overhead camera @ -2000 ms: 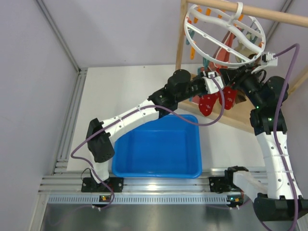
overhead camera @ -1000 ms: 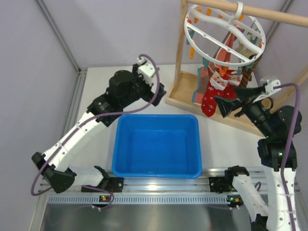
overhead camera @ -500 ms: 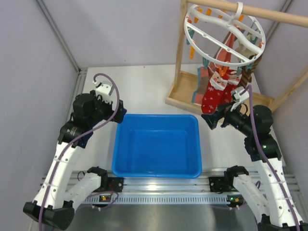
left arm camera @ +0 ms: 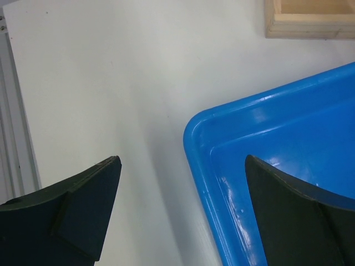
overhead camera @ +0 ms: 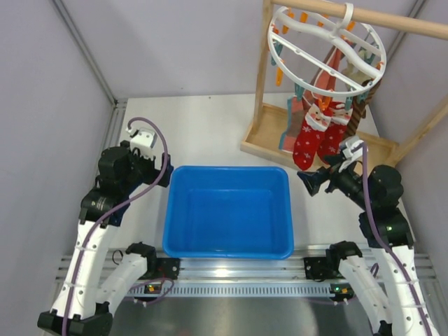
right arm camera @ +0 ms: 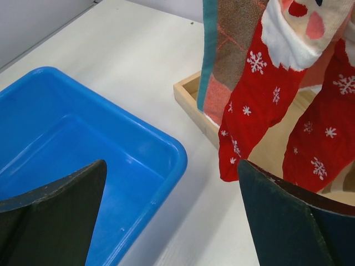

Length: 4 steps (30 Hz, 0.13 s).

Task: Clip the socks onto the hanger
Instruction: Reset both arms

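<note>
At the left side of the white table (overhead camera: 203, 126), the left gripper (overhead camera: 161, 175) hovered over the far-left corner of the rectangular blue plastic bin (overhead camera: 227, 170). Its two dark fingers were spread wide with nothing between them. In its wrist view, the left gripper (left arm camera: 183, 166) straddled the rounded corner of the blue bin (left arm camera: 199, 144), with bare tabletop under the left finger and the bin's floor under the right.

The bin sat in the middle of the table, between the two arms. Behind it to the right stood the wooden frame stand (overhead camera: 262, 63). The large round white plastic ring hanger (overhead camera: 325, 49) hung by its hook from the stand's top bar, tilted, with orange and teal clothespins (overhead camera: 278, 63) along its rim.

From the hanger's lower rim two red socks with white snowflake dots and Santa faces (overhead camera: 311, 140) dangled side by side over the stand's base. A salmon-pink sock with teal trim (overhead camera: 290, 126) hung just to their left.

The right gripper (overhead camera: 308, 182) was near the bin's far-right corner, just below the red socks and apart from them. Its jaws were also wide apart and empty. Its wrist view showed the red socks (right arm camera: 249, 94) ahead of the parted fingers and untouched.
</note>
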Available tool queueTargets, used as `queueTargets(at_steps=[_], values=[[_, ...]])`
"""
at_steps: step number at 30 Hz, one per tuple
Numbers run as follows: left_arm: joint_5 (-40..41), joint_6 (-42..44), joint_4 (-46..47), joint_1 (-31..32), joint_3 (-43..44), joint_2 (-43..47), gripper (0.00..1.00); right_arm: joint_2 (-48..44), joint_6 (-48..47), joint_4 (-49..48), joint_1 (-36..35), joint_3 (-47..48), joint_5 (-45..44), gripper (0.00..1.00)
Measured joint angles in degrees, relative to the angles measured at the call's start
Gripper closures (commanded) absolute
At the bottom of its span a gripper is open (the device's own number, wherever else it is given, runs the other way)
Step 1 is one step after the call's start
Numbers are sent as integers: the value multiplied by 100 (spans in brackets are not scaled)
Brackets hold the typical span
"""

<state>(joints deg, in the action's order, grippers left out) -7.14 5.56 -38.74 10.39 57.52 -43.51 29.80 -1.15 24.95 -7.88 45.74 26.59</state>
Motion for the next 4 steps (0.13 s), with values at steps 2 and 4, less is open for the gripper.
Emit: queueTargets(at_steps=[2,4], values=[[-15,24,4,0,0,4,2,-26,-22,26,0,0,-11,0],[-46,37,11,0,0,28,2,-72,-33,50,0,0,-28,0]])
